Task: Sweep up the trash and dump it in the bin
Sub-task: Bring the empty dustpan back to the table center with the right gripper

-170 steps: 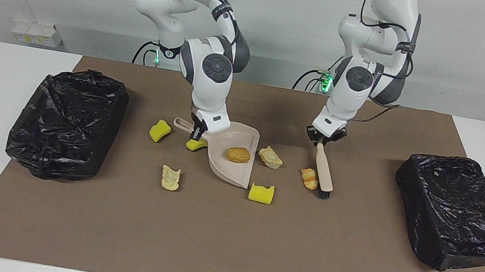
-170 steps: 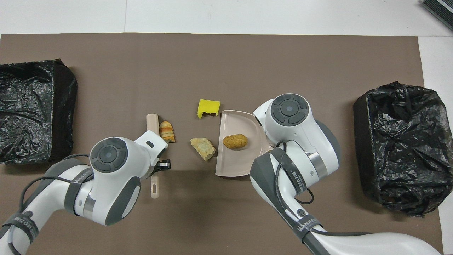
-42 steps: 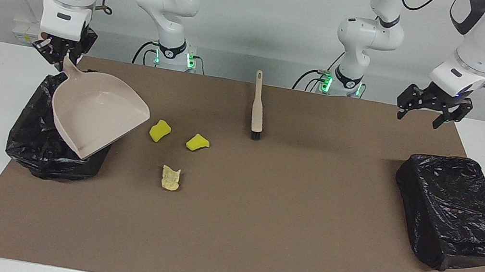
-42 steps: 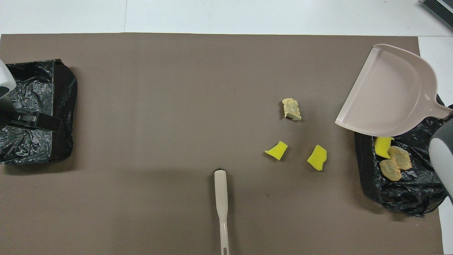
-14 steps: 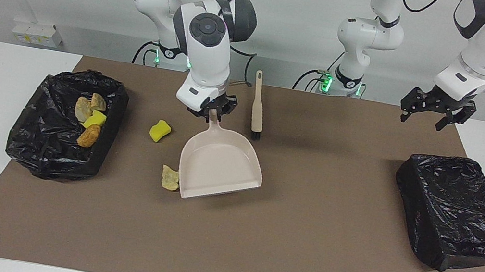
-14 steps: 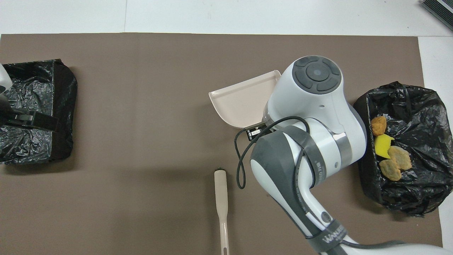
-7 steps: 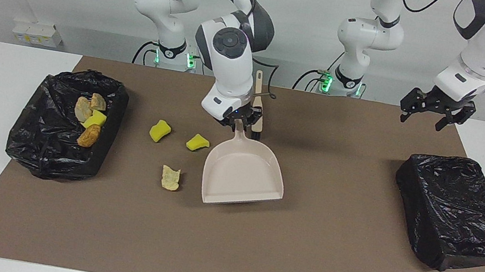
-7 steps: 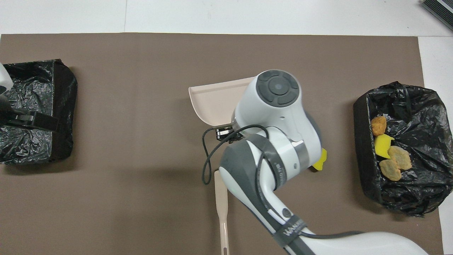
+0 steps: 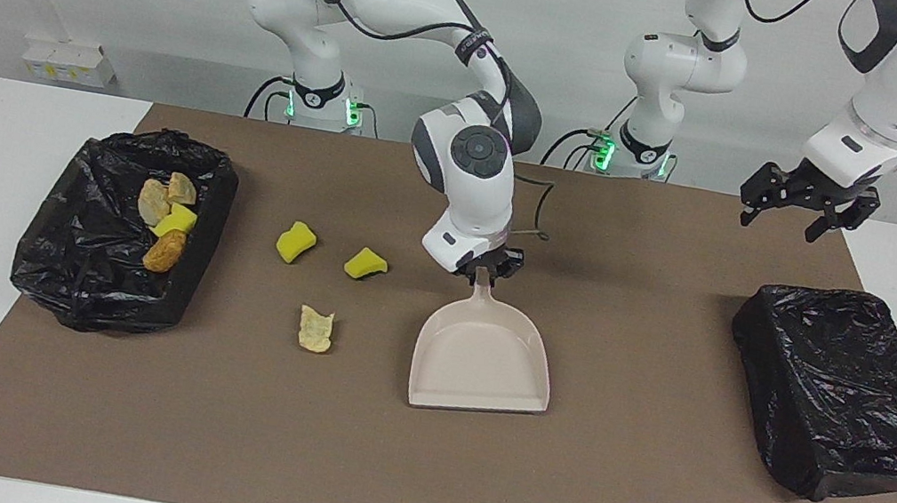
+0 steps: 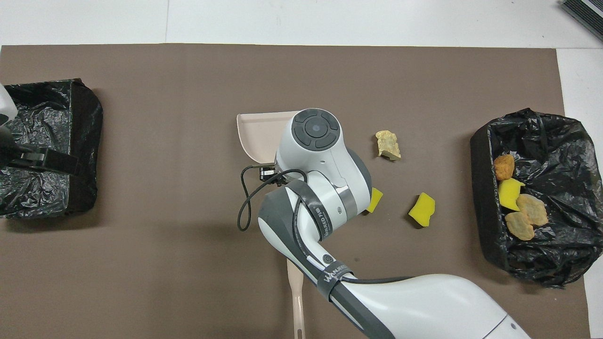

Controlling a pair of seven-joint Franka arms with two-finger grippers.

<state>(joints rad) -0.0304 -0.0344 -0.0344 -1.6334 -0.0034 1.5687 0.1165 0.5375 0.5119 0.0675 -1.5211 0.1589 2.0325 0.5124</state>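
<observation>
across the table, in the facing view, the right gripper [image 9: 486, 265] was closed on the handle of the dustpan [image 9: 483, 359], which sat on the brown mat [image 9: 414, 471] near the middle, its long axis running from the robots toward the camera and its open mouth pointing away from the robots. three pieces of trash lay loose on the mat, all toward the right arm's end from the pan: a yellow chunk [image 9: 365, 264] closest to the gripper, a second yellow chunk [image 9: 295, 242] beside it, and a pale bread piece [image 9: 316, 329] farther from the robots, near the pan's side wall but apart from it. so the loose trash lay off the pan's side, not before its mouth; by my judgement the pan would have to turn to face those pieces before any sweep could work. four more pieces [image 9: 165, 220] were already in the bin [image 9: 103, 282] at the right arm's end. the left gripper [image 9: 797, 201] hung open and empty, waiting up over the mat's edge by the second bin [image 9: 844, 395]. from overhead, the right arm covered most of the dustpan [image 10: 256, 132]; only a corner showed. the brush [image 10: 297, 301] lay nearer the robots, only its head end hidden under that arm, untouched. the bread piece [image 10: 389, 145], one yellow chunk [image 10: 422, 209] and the edge of the other [image 10: 375, 199] lay between the pan and the bin [image 10: 556, 263], which held the four pieces [image 10: 516, 202]. the right arm was plainly the nearer one to all of them, the left gripper [image 10: 44, 160] being well apart over the second bin [image 10: 52, 197].
</observation>
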